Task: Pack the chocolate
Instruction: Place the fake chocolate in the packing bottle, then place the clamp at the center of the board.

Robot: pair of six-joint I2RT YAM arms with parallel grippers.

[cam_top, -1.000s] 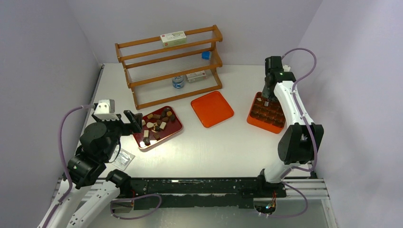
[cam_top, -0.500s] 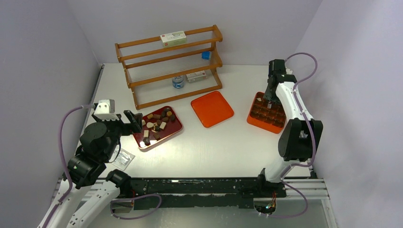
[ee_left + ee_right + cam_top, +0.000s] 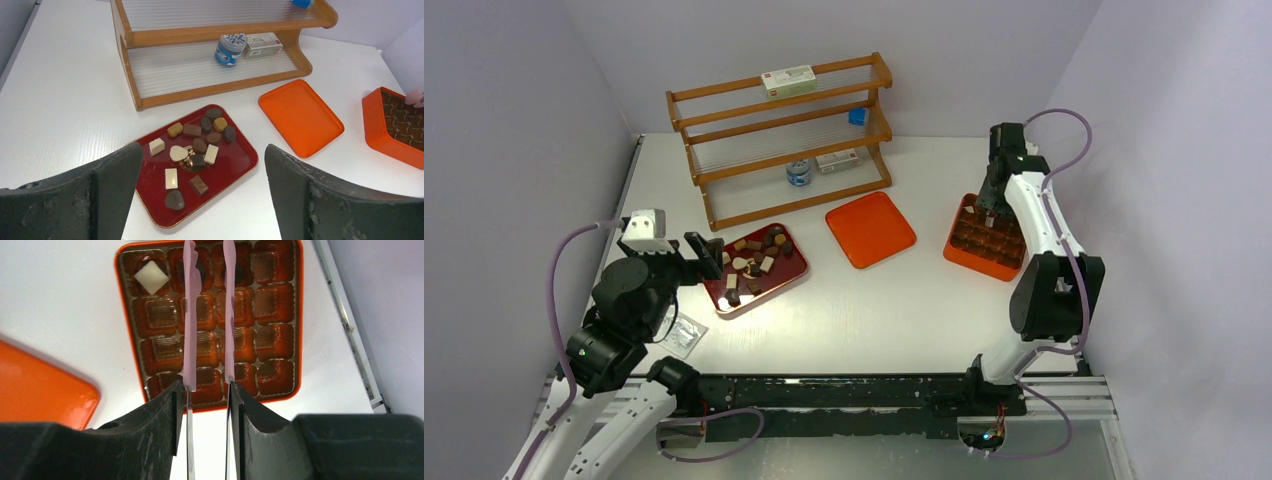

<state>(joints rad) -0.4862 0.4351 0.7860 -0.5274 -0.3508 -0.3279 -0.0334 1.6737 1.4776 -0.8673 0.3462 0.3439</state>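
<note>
1. Chocolate (image 3: 195, 150) lies mostly loose on the dark red tray (image 3: 232, 167), just ahead of and below the left gripper (image 3: 202, 165). That gripper's jaws stand wide apart with nothing between them.
2. One cream-white piece (image 3: 151, 277) sits in a corner compartment of the orange box (image 3: 265, 302), to the left of the tong tips as the right wrist camera sees them.
3. The right gripper (image 3: 205, 386) is clamped on the pink tongs (image 3: 190, 315), which reach out over the box. The blades stand apart, and I cannot tell what lies at their tips.
4. To the right of the right gripper, the box runs close to the table's edge, with the right wall (image 3: 1194, 250) just beyond, so room is tight on that side.
5. To its left, the orange lid (image 3: 870, 228) lies flat, apart from both box and tray, with bare table (image 3: 894, 310) on the near side.
6. Beyond the left gripper, the wooden rack (image 3: 779, 150) stands behind the tray with a gap between them.
7. The table surface is white and smooth, with glare beside the tray, and lilac walls close in on three sides.
</note>
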